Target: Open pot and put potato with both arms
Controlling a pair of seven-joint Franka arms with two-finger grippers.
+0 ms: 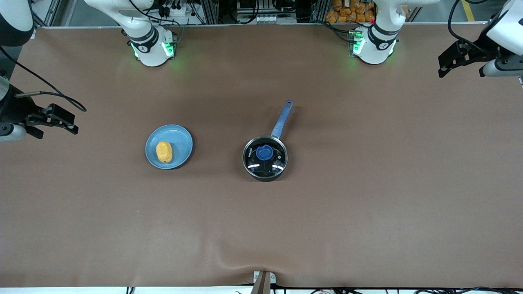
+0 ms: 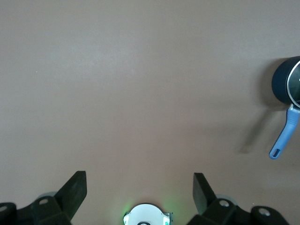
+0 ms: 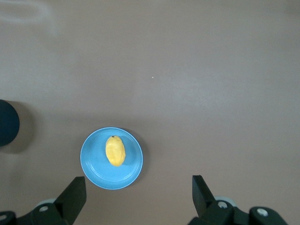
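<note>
The black pot (image 1: 265, 158) stands mid-table with its glass lid and blue knob (image 1: 264, 152) on, and its blue handle (image 1: 282, 118) points toward the robots' bases. The yellow-orange potato (image 1: 164, 152) lies on a light-blue plate (image 1: 179, 141), beside the pot toward the right arm's end. My right gripper (image 1: 67, 122) is open and empty, up over the right arm's end of the table; its wrist view shows the potato (image 3: 115, 151), the plate (image 3: 93, 164) and the pot's edge (image 3: 7, 123). My left gripper (image 1: 443, 67) is open and empty over the left arm's end; its wrist view shows the pot (image 2: 283, 84) and its handle (image 2: 284, 136).
The brown table cover (image 1: 327, 212) has a raised wrinkle at its edge nearest the front camera. The arm bases (image 1: 153, 49) (image 1: 374, 47) stand along the edge farthest from that camera. The left arm's base (image 2: 146, 216) shows in the left wrist view.
</note>
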